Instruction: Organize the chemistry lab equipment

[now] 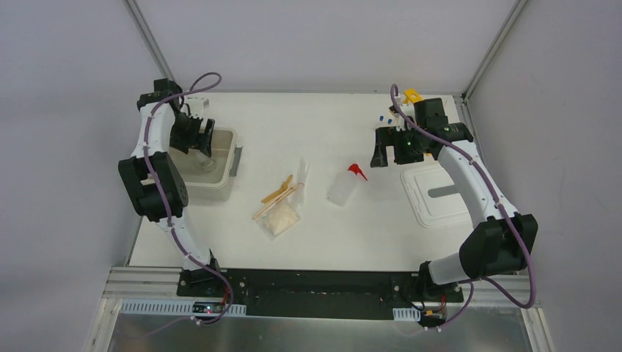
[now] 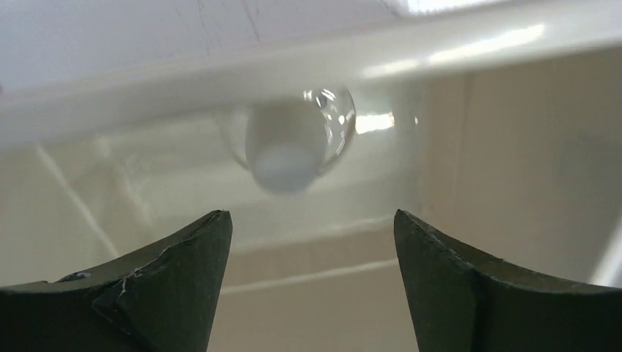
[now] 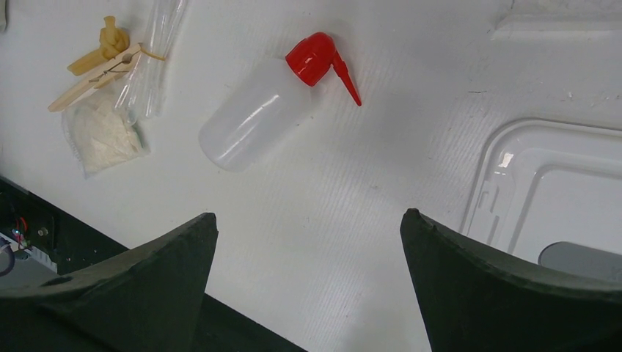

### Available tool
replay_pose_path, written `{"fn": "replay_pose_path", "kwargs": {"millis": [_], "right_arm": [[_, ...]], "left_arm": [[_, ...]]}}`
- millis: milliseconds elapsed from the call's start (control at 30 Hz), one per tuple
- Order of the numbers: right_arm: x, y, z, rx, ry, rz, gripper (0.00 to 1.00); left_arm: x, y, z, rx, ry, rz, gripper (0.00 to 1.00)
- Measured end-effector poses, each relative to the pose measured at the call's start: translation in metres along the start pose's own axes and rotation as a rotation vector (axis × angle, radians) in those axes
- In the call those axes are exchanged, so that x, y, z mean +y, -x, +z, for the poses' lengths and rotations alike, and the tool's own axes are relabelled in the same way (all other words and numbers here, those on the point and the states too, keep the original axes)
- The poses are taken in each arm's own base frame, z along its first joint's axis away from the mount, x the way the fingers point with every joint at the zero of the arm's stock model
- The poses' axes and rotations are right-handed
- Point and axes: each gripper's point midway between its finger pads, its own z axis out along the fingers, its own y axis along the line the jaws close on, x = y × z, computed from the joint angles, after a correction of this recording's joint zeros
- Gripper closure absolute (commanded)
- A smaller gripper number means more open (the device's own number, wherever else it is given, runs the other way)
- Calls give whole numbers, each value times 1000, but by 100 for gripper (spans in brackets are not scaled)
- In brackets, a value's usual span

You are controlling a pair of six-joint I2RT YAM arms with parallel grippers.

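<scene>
My left claw [image 2: 312, 215] sits apart, the clear beaker [image 2: 290, 143] just ahead; my right claw [image 3: 308, 214] is apart too, the squeeze bottle [image 3: 253, 121] ahead.

Yellow rack [image 1: 411, 94] mostly hidden behind rt arm [image 1: 469, 176]; beaker [image 2: 293, 143] blurred; lid [image 3: 546, 176] cut off at rt edge

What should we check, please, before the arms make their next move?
1. The left tool is open and empty: ok.
2. The beaker is inside the bin: ok.
3. The beaker stands upright: cannot tell.
4. The right tool is open and empty: ok.
5. The bottle is put away: not ok; it lies on the table.
6. The sticks and packet are put away: not ok; both lie on the table.
</scene>
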Motion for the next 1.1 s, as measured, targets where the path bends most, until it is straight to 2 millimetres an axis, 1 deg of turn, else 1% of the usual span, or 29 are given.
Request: {"fn": "replay_pose_path", "kwargs": {"millis": [67, 133, 200, 233, 267, 300, 333, 367, 400, 433, 467, 500, 533, 567, 600, 667, 733, 767, 900, 1033, 1100], "right_arm": [[0, 0, -1, -2, -2, 0, 1], [0, 1, -2, -7, -3, 0, 1], [0, 1, -5, -15, -5, 2, 1], [0, 1, -6, -19, -7, 4, 1], [0, 1, -7, -23, -11, 12, 1], [-2, 1, -9, -26, -16, 21, 1], [-4, 1, -10, -30, -24, 34, 1], [-6, 1, -10, -32, -31, 49, 1], [-9, 2, -11, -35, -41, 68, 1], [-14, 2, -12, -38, -51, 92, 1], [-19, 2, -14, -41, -62, 118, 1], [-24, 1, -16, -41, -72, 142, 1], [-29, 1, -18, -42, -82, 160, 1], [-34, 0, -20, -44, -92, 181, 1], [-38, 0, -23, -46, -100, 198, 1], [-47, 1, -28, -53, -117, 224, 1], [-54, 3, -33, -63, -130, 240, 1], [-57, 3, -35, -69, -136, 246, 1], [-67, 3, -44, -76, -154, 268, 1], [-70, -2, -49, -71, -162, 274, 1], [-69, -2, -51, -73, -162, 270, 1]], "left_arm": [[-4, 2, -20, -19, 10, 5, 17], [-8, 14, -49, -71, 32, 21, 16], [-17, 35, -80, -149, 66, 57, 16], [-27, 49, -96, -197, 84, 85, 16], [-43, 65, -110, -249, 88, 125, 16], [-71, 83, -124, -306, 71, 173, 17], [-103, 97, -132, -349, 37, 222, 17], [-132, 105, -136, -377, -4, 254, 16], [-170, 113, -137, -398, -66, 298, 13], [-210, 115, -135, -404, -133, 346, 8], [-243, 112, -130, -393, -188, 387, 3], [-276, 106, -121, -365, -244, 425, 1], [-302, 99, -113, -337, -290, 452, 1], [-333, 89, -102, -298, -347, 474, 1], [-357, 79, -90, -257, -393, 489, 1], [-395, 60, -66, -173, -461, 503, 1], [-419, 46, -39, -101, -493, 491, 1], [-426, 40, -27, -70, -499, 473, 1], [-446, 28, 14, 7, -490, 409, 1], [-463, 20, 56, 41, -452, 374, 1], [-469, 14, 76, 59, -425, 373, 7]]}}
